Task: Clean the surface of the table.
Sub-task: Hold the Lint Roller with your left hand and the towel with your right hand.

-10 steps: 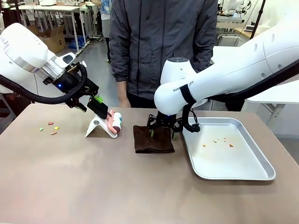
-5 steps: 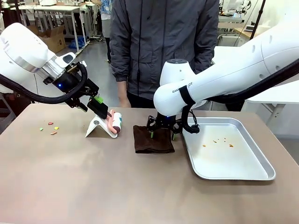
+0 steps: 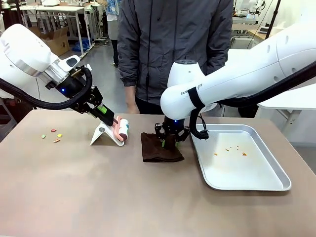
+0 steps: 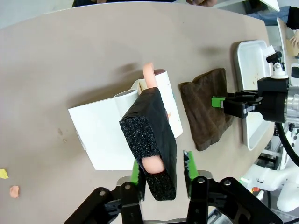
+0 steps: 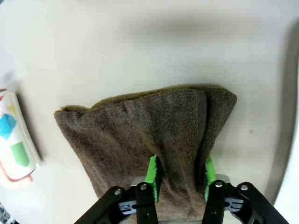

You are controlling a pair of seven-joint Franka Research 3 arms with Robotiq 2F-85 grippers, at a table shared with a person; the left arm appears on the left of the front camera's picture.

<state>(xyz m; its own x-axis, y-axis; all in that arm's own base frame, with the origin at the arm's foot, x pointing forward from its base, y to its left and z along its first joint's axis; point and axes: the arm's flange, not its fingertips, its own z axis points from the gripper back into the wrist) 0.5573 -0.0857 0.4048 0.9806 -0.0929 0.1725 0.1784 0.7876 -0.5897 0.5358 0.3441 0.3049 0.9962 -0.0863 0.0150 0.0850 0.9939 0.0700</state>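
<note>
The brownish table [image 3: 98, 192] carries small coloured crumbs [image 3: 53, 136] near its left end. My left gripper [image 3: 109, 120] is closing on the black foam handle [image 4: 152, 140] of a lint roller [image 3: 122, 129], which rests on a white folded stand [image 3: 101, 134]. In the left wrist view, the left gripper [image 4: 162, 168] has its green pads on both sides of the handle. A folded brown cloth [image 3: 159, 148] lies mid-table. My right gripper [image 3: 169, 139] points down onto it, and in the right wrist view the right gripper [image 5: 180, 175] is closing on a fold of the cloth [image 5: 140, 126].
A shiny metal tray [image 3: 247, 186] at the right holds a few crumbs [image 3: 229, 149], close beside the cloth. A person [image 3: 173, 49] in a dark jacket stands at the far edge. The table's near half is bare.
Both grippers were open and are now closing: the left on the roller's handle, the right on the cloth. The right arm has shifted slightly left.
</note>
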